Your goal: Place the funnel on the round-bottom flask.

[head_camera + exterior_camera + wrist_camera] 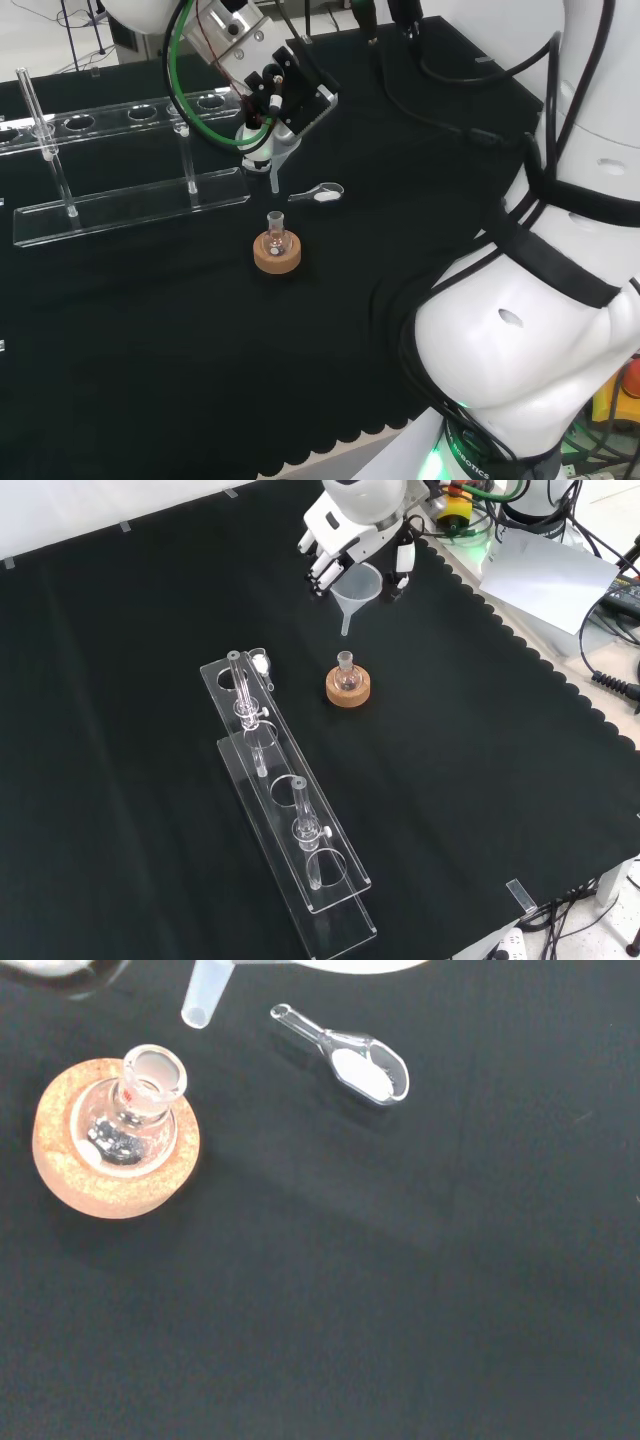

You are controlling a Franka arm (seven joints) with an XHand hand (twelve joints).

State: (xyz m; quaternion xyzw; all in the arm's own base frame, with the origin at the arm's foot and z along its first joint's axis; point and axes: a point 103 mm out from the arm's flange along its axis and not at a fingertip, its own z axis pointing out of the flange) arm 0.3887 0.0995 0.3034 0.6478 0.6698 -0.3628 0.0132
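A small clear round-bottom flask point(276, 236) point(346, 671) point(140, 1103) stands upright on a cork ring point(277, 255) point(348, 690) point(112, 1175) in the middle of the black cloth. The hand point(285, 92) point(345, 535) is shut on a clear funnel point(268, 155) point(357, 588), spout down. In the front view the spout tip hangs a little above the flask's mouth, about in line with it. In the head view the spout sits behind the flask. The wrist view shows the spout tip point(205, 995) close beside the flask's open neck, apart from it.
A clear scoop point(320, 193) point(352, 1056) with white powder lies on the cloth near the flask. A long clear tube rack point(130, 190) point(285, 800) holds upright glass tubes. The cloth's scalloped edge point(560, 690) runs along the right of the front view.
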